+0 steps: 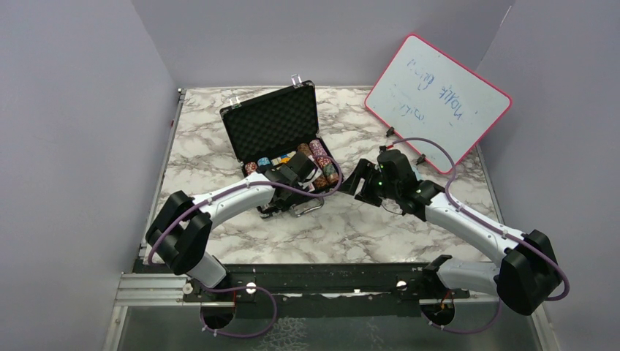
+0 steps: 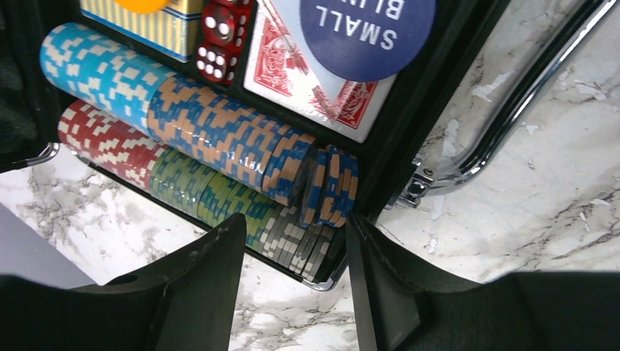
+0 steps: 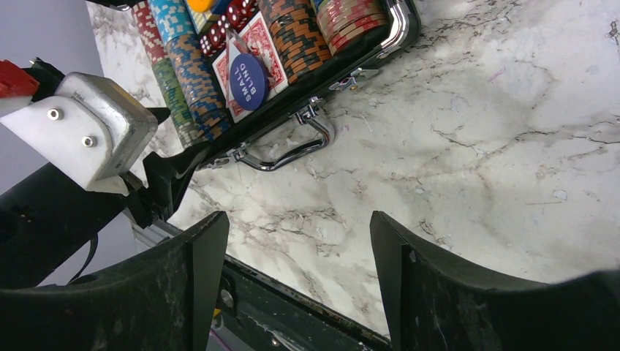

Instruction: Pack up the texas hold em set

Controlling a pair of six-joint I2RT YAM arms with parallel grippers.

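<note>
The black briefcase (image 1: pixel 269 121) lies open at the table's middle back, its foam lid (image 1: pixel 272 117) up. Rows of multicoloured poker chips (image 2: pixel 219 131) fill its tray (image 2: pixel 431 95). Beside them lie the red-backed card deck (image 2: pixel 281 73), red dice (image 2: pixel 219 36), a blue "small blind" disc (image 2: pixel 365 25) and the edge of the orange button (image 2: pixel 142 4). A few blue-orange chips (image 2: pixel 333 186) lean apart from their row. My left gripper (image 2: pixel 296 227) is open and empty, straddling the case's near corner by the silver handle (image 2: pixel 512 110). My right gripper (image 3: pixel 300 219) is open and empty over bare marble, right of the case (image 3: pixel 395 33).
The pink-framed whiteboard (image 1: pixel 437 101) leans at the back right. Grey walls close in the marble table (image 1: pixel 365 227) on three sides. The black rail (image 1: pixel 322 278) carrying the arm bases runs along the near edge. In the right wrist view the left arm (image 3: pixel 88 131) shows at the left.
</note>
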